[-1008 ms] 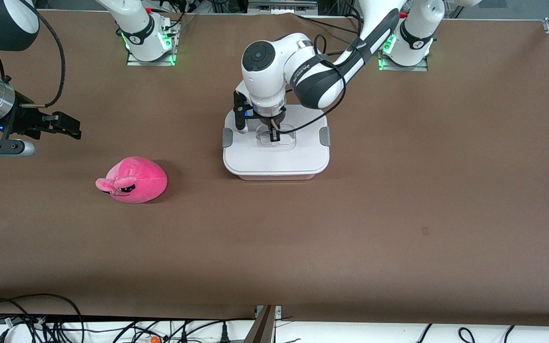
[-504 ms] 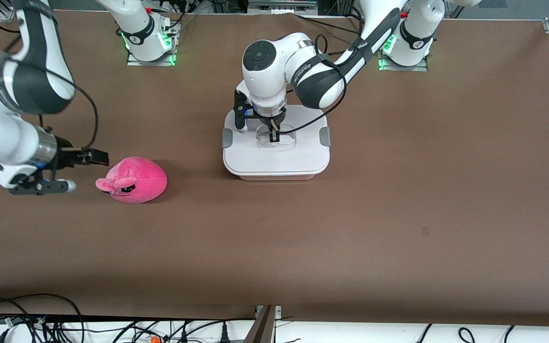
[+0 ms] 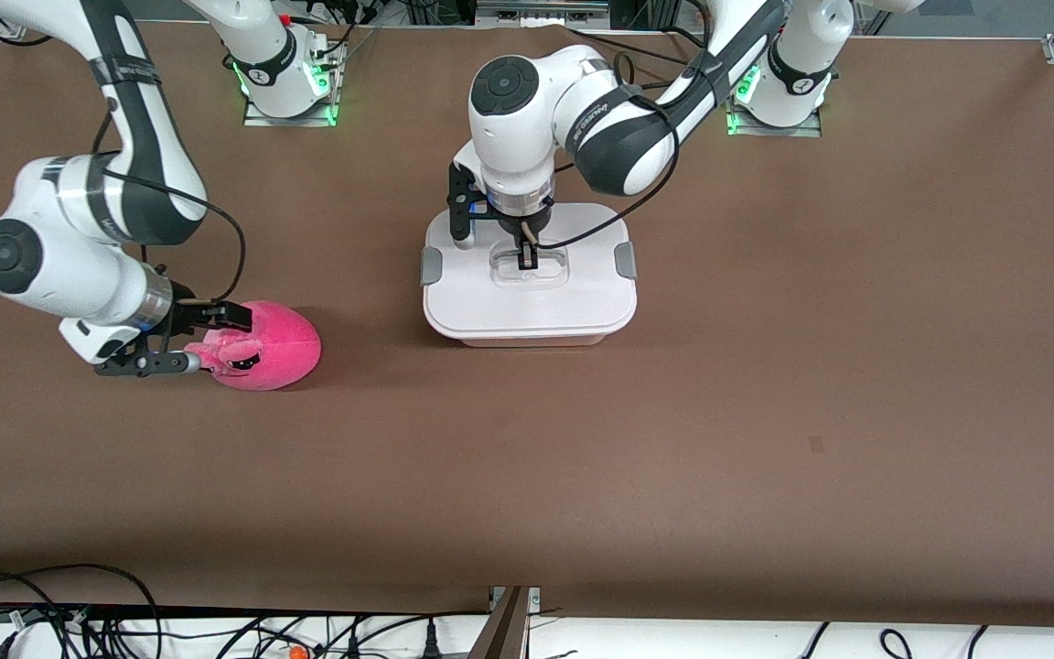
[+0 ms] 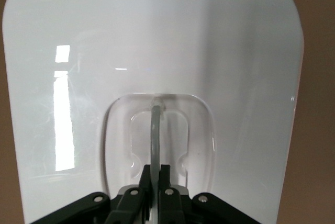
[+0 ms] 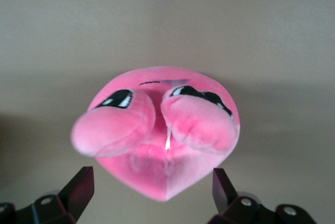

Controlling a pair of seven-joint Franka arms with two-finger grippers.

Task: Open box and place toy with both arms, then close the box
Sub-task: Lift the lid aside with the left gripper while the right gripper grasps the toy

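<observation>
Since a moment ago my right end effector (image 3: 205, 340) has swung in from the counter's edge and now brackets the toy's (image 3: 263, 346) face end, fingers spread wide and not yet touching; the box has barely shifted. My left end effector (image 3: 527, 260) is clenched on the clear handle (image 4: 155, 130) in the lid's (image 3: 529, 279) recess, the box (image 3: 532, 337) sitting mid-counter with its lid already lifted slightly. The toy lies on the counter (image 3: 765, 412) toward the right arm's end, nearer the front camera than the box. I judge the plush light, soft and squashy, so I'd grip across its plump body, not the floppy ears (image 5: 112, 130). The lid looks stiff and slick; the thin handle is its only sure hold.
</observation>
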